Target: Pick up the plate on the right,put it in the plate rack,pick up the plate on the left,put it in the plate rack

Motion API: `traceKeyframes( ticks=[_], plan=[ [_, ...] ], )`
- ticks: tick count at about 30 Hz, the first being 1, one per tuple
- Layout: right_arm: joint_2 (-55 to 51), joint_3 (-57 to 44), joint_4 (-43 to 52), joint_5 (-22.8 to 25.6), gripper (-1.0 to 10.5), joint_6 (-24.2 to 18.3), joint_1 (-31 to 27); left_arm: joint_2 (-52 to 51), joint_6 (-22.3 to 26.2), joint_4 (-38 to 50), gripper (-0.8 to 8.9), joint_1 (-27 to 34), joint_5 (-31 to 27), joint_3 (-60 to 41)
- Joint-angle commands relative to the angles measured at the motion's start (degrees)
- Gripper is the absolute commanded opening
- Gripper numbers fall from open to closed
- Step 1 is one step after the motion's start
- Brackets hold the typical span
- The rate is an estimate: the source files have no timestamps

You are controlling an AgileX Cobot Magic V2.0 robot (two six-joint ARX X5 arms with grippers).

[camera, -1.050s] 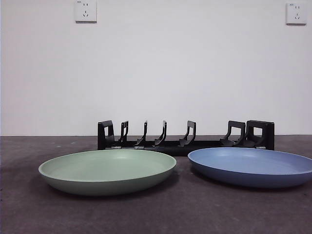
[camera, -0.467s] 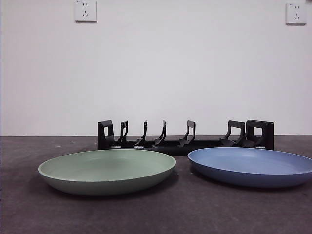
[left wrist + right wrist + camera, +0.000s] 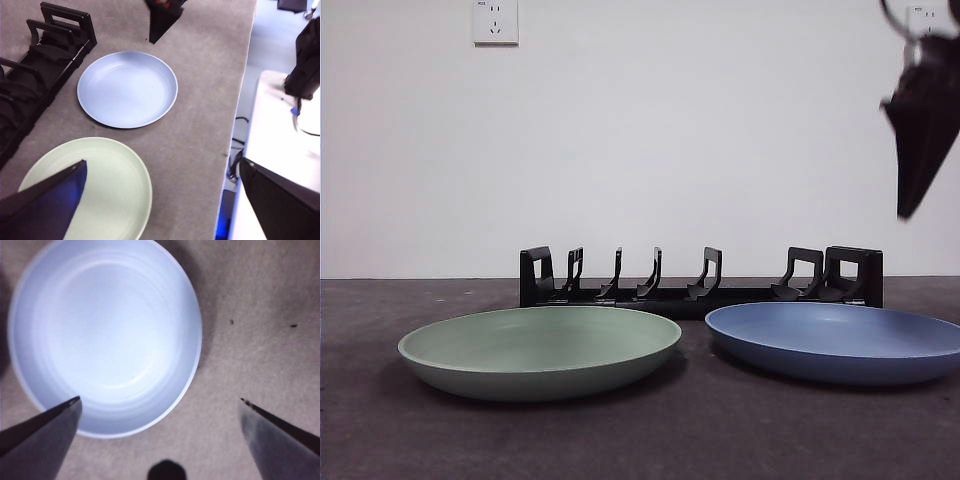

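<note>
The blue plate (image 3: pixel 835 342) lies flat on the grey tabletop (image 3: pixel 700 440), just in front of the right end of the plate rack (image 3: pixel 700 278). The right end effector (image 3: pixel 159 402) hangs above it, well clear, its jaws spread wide and released, one over the plate's rim and the other over bare tabletop beside it. In the front view it shows as a dark tip at the upper right corner. The green plate (image 3: pixel 540 350) lies flat beside the blue one, apart from it, before the rack's left half. The left end effector (image 3: pixel 160 172) is high above the green plate, jaws open and empty. Two wall sockets (image 3: pixel 496 22) sit on the white wall behind.
</note>
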Motion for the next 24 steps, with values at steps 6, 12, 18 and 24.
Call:
traceKeyframes(
  ticks=[6,12,18,24],
  plan=[
    [6.86,0.15,4.39,1.62,6.6,0.39,0.04,-0.07,6.58,2.56,6.91,-2.64,-2.19,-0.02],
    [10.19,0.15,7.37,2.16,6.3,1.16,0.04,-0.02,8.13,3.85,6.91,-3.61,-2.03,-0.02],
    [11.96,0.15,9.81,2.14,6.1,1.77,0.04,0.0,8.09,3.82,6.91,-3.96,-2.01,-0.02],
    [13.64,0.15,10.64,2.12,5.6,1.95,0.04,0.15,8.09,3.82,6.91,-3.96,-2.01,-0.02]
  ],
)
